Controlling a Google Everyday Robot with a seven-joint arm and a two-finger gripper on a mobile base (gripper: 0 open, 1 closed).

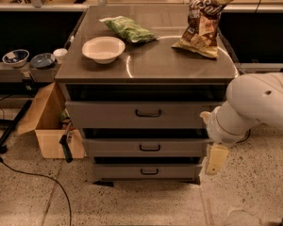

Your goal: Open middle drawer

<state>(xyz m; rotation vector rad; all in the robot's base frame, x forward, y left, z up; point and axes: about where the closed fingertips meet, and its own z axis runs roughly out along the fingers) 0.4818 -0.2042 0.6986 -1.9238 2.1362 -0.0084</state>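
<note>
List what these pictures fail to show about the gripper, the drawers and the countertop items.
- Cream gripper, camera view, by the grey metal cabinet's right front corner: the white arm covers its upper part; contact with the cabinet unclear.
- Wide grey metal middle drawer with small dark loop handle: inside hidden under the taller grey top drawer.
- Brown snack bag: top cut off by the upper edge.

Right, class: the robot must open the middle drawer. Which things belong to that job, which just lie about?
Job: wide grey metal middle drawer, gripper beside its right end.
Lying about: round white bowl, green bag, brown snack bag, cardboard box.
</note>
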